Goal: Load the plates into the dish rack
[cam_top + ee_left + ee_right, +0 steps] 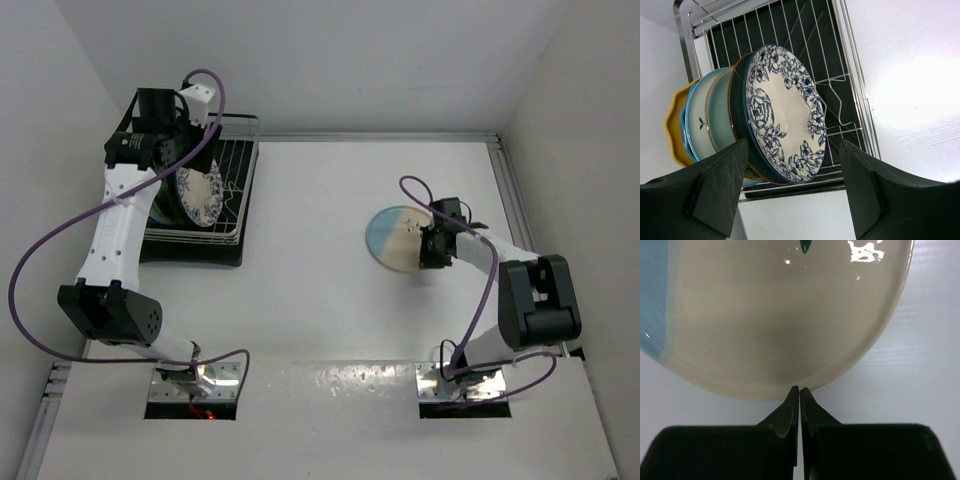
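Step in hand: fetching the last loose plate; I judge the loading nearly done.
Right pincer (799, 390): clenched, fingertips pressed together with nothing between them, touching or just beside the rim of the round blue-and-cream ceramic plate (765, 315).
Blue-and-cream plate: flat on the white bench (300, 200), about 3 o'clock from its middle and well apart from the rack; my tips meet its 5 o'clock edge in the top view.
Left pincer (794, 150): released wide, holding nothing, hanging over the racked plates.
Silver wire dish rack (840, 60): over a black tray, at 10 o'clock on the bench.
Racked plates: upright in a row, the blue-floral white plate (785, 115) at the front and the wavy yellow plate (675, 125) at the far end.
Next move: I judge my right tips must wedge under the rim, or part and bite it, before any lift; a shallow hold on glazed ceramic could slip.
Count: 7 plates, 1 on the bench and 6 racked as best I can tell, since they overlap; 1 rack; 2 pincers.
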Controlling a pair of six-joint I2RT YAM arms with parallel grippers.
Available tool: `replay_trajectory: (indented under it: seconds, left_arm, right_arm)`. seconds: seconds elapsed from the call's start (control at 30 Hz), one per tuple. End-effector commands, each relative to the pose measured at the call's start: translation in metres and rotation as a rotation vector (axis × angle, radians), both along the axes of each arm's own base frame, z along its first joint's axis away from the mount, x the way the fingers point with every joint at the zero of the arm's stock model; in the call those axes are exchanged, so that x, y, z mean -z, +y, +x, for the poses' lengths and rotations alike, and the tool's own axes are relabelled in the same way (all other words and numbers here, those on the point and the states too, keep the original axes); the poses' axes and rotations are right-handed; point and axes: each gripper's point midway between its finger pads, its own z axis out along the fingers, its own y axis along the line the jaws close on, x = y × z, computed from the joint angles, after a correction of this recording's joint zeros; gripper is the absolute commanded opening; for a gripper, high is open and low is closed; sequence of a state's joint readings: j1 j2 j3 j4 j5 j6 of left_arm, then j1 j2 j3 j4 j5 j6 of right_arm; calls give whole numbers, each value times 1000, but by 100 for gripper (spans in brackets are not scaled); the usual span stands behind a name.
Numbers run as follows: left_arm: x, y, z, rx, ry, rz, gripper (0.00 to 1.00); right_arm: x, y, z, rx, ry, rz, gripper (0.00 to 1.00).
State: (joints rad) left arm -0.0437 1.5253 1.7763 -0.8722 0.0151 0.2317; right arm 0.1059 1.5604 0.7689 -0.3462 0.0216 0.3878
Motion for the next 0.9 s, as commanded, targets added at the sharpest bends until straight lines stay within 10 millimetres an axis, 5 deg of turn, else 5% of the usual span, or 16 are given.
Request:
replay_trajectory:
  seconds: [0.0,0.03,0.17,0.33,0.47,0.63,0.7,0.77,0.87]
  left_arm:
    - [-25,-7,-11,35,-68,4,78]
    - [-28,-7,-13,35,-77,4,78]
    - [-28,-9,-15,41,-78,16,78]
    - [-35,-6,-20,38,-97,28,78]
    - [-31,-6,-20,38,-88,29,78]
    - [-30,-13,-22,57,-79,28,78]
    - [-26,-17,-20,66,-70,29,78]
    - [-26,-17,-20,71,-71,36,78]
    - [-23,-21,-18,82,-62,36,78]
  right_arm:
    - [20,-11,-62,-18,187,-43,0]
    - [11,-12,-53,-5,153,-50,3]
    - [-9,-32,-22,122,86,-49,55]
    - [-9,-62,13,225,71,-68,66]
    - [11,-66,29,207,134,-74,47]
    - [29,-60,31,199,191,-45,37]
    - [36,-62,22,199,219,-56,28]
    - [42,-62,13,166,244,-57,3]
    - [46,-50,-3,146,272,42,0]
